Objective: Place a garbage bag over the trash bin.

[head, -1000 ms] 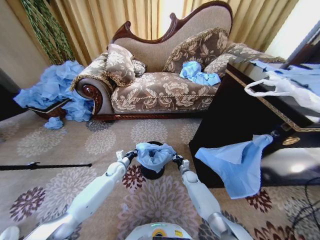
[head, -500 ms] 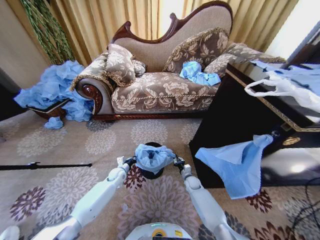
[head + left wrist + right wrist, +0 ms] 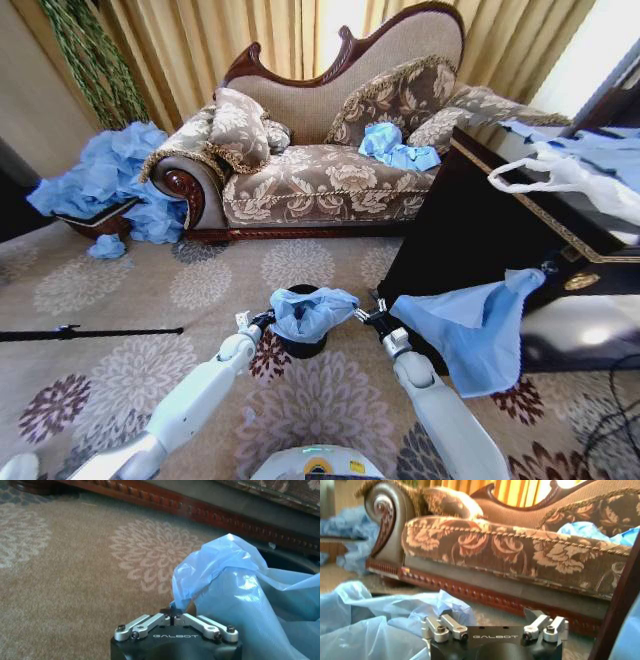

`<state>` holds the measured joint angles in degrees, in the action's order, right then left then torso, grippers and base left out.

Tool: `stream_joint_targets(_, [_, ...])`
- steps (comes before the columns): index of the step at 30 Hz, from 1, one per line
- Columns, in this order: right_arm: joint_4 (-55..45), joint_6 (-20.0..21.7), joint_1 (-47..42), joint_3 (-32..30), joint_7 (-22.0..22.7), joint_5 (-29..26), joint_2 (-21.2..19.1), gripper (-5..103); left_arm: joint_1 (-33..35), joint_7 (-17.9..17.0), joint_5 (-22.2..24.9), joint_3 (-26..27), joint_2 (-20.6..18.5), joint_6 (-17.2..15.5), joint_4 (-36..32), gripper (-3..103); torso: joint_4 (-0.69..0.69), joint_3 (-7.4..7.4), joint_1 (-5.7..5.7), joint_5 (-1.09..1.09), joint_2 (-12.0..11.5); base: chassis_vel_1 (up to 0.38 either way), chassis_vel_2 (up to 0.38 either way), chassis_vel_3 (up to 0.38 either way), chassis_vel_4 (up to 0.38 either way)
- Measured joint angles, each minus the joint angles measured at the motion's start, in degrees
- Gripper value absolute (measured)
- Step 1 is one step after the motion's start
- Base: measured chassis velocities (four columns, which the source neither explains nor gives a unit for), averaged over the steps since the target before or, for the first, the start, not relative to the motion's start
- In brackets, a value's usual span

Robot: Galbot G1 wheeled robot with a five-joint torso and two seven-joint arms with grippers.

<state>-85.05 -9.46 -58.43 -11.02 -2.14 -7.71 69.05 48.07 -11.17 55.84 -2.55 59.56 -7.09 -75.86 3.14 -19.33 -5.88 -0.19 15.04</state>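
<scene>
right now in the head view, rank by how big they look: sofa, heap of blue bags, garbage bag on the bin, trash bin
1. sofa
2. heap of blue bags
3. garbage bag, draped on the bin
4. trash bin, mostly covered, so its rank below the bag is unsure

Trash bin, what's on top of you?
A crinkly blue garbage bag is draped over the trash bin, hiding its opening and inside. The left pincer is pinching the bag's edge; the right pincer is open beside it.
</scene>
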Motion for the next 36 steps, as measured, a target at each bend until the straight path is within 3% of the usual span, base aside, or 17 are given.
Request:
stream_joint_targets(1, [0.0,0.0,0.0,0.0,0.0,0.0,0.0,85,0.0,0.0,0.0,0.0,0.0,0.0,0.0,0,0.0,0.0,0.0,0.0,0.0,0.0,0.0,0.0,0.0])
stream_joint_targets(3, [0.22,8.04,0.57,0.26,0.36,-2.72,-0.56,99,0.13,-0.02,-0.01,0.1,0.16,0.0,-0.12,0,0.02,0.0,0.0,0.0,0.0,0.0,0.0,0.0,0.0])
stream_joint_targets(4, [0.48,10.56,0.82,0.42,0.44,-5.53,-0.86,99,0.12,-0.09,-0.01,0.1,0.25,0.0,-0.31,0,0.02,0.0,0.0,0.0,0.0,0.0,0.0,0.0,0.0])
stream_joint_targets(5, [0.48,10.56,0.82,0.42,0.44,-5.53,-0.86,99,0.12,-0.09,-0.01,0.1,0.25,0.0,-0.31,0,0.02,0.0,0.0,0.0,0.0,0.0,0.0,0.0,0.0])
stream_joint_targets(6, [0.09,14.21,0.92,0.75,1.0,-11.6,-1.4,100,0.12,-0.17,0.0,0.1,0.29,0.01,-0.53,0,0.03,-0.01,-0.01,0.01,0.0,0.0,0.0,0.0,0.0])
stream_joint_targets(7, [0.09,14.21,0.92,0.75,1.0,-11.6,-1.4,100,0.12,-0.17,0.0,0.1,0.29,0.01,-0.53,0,0.03,-0.01,-0.01,0.01,0.0,0.0,0.0,0.0,0.0])
stream_joint_targets(9, [-3.19,22.52,0.66,0.87,1.68,-24.62,-2.53,100,0.08,-0.24,0.09,0.09,0.31,0.0,-0.76,0,0.03,0.0,0.0,-0.01,0.0,0.0,0.0,0.0,0.0])
stream_joint_targets(10, [-4.42,24.22,0.46,0.64,1.36,-29.01,-2.84,100,0.08,-0.24,0.09,0.1,0.3,0.0,-0.76,0,0.02,0.0,0.0,-0.02,0.0,0.0,0.0,0.0,0.0])
stream_joint_targets(12, [-4.89,23.87,0.3,0.47,0.41,-30.09,-2.95,100,0.1,-0.25,0.1,0.1,0.27,-0.02,-0.77,0,0.01,-0.01,0.0,-0.01,0.0,0.0,0.0,0.0,0.0])
stream_joint_targets(14, [-6.69,19.27,-0.25,0.35,-2.37,-27.34,-3.11,100,0.21,-0.25,0.11,0.12,0.17,-0.02,-0.86,0,0.03,-0.01,0.0,-0.01,0.0,0.0,0.0,0.0,0.0])
stream_joint_targets(15, [-6.69,19.27,-0.25,0.35,-2.37,-27.34,-3.11,100,0.21,-0.25,0.11,0.12,0.17,-0.02,-0.86,0,0.03,-0.01,0.0,-0.01,0.0,0.0,0.0,0.0,0.0])
stream_joint_targets(20, [-9.74,8.05,-0.08,4.85,4.54,-6.66,-1.9,100,0.3,-0.36,0.34,0.12,-0.5,-0.16,-1.6,0,0.01,-0.01,0.0,0.0,0.0,0.0,0.0,0.0,0.0])
stream_joint_targets(22, [-9.3,6.92,0.44,5.43,4.48,-3.68,-1.86,100,0.31,-0.37,0.41,0.09,-0.59,-0.2,-1.71,0,0.02,0.0,0.0,-0.01,0.0,0.0,0.0,0.0,0.0])
stream_joint_targets(25, [-6.14,3.26,2.88,7.0,0.78,8.4,-1.99,100,0.41,-0.36,0.39,0.0,-0.7,-0.22,-1.96,0,0.02,-0.01,-0.01,0.0,0.0,0.0,0.0,0.0,0.0])
stream_joint_targets(28, [-6.45,5.1,4.06,8.69,-1.65,13.07,-2.04,100,0.42,-0.7,0.37,0.01,-0.34,-0.3,-2.09,0,0.02,-0.01,0.0,-0.01,0.0,0.0,0.0,0.0,0.0])
stream_joint_targets(36, [-6.4,14.37,10.52,14.89,-6.99,13.96,-3.16,100,0.57,-1.03,0.26,0.35,-0.13,-0.39,-2.92,0,0.03,-0.01,-0.01,-0.01,0.0,0.0,0.0,0.0,0.0])
